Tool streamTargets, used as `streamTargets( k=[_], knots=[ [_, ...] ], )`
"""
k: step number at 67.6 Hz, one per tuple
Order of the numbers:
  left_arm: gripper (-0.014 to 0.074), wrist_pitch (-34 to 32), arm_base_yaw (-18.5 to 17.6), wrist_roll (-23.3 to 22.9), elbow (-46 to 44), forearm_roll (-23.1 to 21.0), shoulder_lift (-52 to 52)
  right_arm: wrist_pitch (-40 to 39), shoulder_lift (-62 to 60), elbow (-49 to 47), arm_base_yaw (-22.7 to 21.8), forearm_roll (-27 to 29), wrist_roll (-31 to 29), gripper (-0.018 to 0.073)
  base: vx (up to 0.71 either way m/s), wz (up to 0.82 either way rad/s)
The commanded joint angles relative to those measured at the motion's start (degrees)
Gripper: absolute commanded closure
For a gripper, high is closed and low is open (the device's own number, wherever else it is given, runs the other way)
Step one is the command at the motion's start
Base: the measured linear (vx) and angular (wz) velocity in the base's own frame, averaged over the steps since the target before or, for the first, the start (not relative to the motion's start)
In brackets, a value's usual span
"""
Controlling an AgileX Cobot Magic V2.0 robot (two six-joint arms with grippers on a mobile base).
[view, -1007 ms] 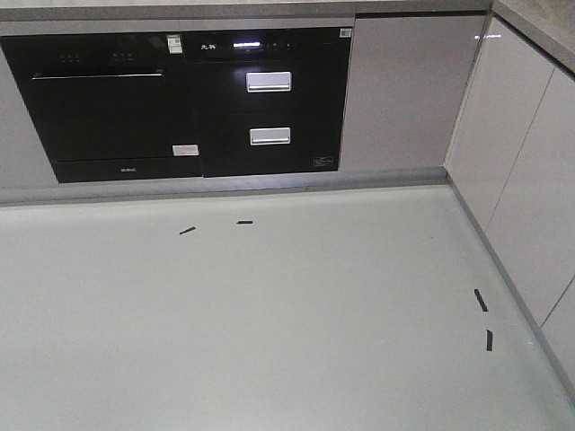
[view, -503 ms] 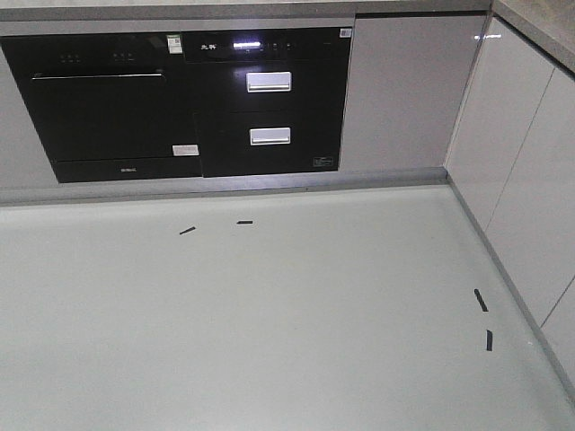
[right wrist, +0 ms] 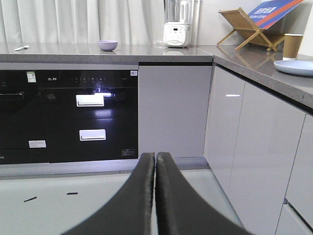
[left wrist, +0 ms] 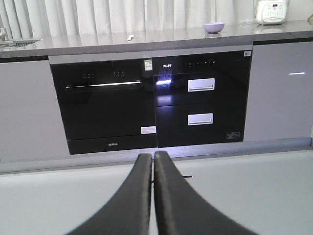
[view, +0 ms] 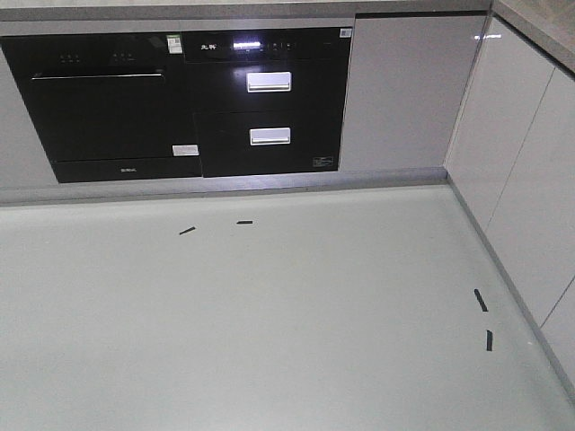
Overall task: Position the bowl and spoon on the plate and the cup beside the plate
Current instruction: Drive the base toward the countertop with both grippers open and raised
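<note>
Exterior front-facing view takes in only the pale floor (view: pixel 269 314) with short dark tape marks (view: pixel 187 231), the black oven (view: pixel 99 108), the black drawer unit (view: pixel 269 99) beside it and grey cabinet fronts; the table (view: pixel 225 11) is cut off at the top edge, so its surface is hidden here. From the left wrist view the left tool (left wrist: pixel 152 157) shows its two dark fingers pressed together with nothing between them, its base cut off by the lower edge. On the table behind it the lavender bowl (left wrist: pixel 213 27) stands upright, well apart from the small pale spoon (left wrist: pixel 130 37), which lies flat and is too small to make out in detail; a blender with a white base is cut off at the top right. The right tool (right wrist: pixel 155 156) is likewise closed and empty. In its view the plate (right wrist: pixel 295 67) lies on the side run of the table, cut off by the right edge, with the brown cup (right wrist: pixel 292 46) upright just behind it. The walls of the bowl and cup hide their insides. The blender (right wrist: pixel 176 22), a wooden rack (right wrist: pixel 244 29) and a blue sign (right wrist: pixel 274 12) stand farther back; the sign's white writing, the green-and-white sticker (left wrist: pixel 147 63) and the appliance lettering are too small to read.
</note>
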Motion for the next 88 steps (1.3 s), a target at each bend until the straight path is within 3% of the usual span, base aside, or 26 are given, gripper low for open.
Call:
streamTargets(
  k=[1, 88],
  knots=[
    [0.0603, -3.9, -0.1, -0.5, -0.4, -0.1, -0.7, -4.3, -0.5, 0.2, -0.3, -0.4, 0.0, 0.0562, 0.0, -0.01],
    [0.0603, -3.9, -0.1, -0.5, -0.4, -0.1, -0.7, -4.3, -0.5, 0.2, -0.3, -0.4, 0.0, 0.0562, 0.06, 0.03]
  ],
)
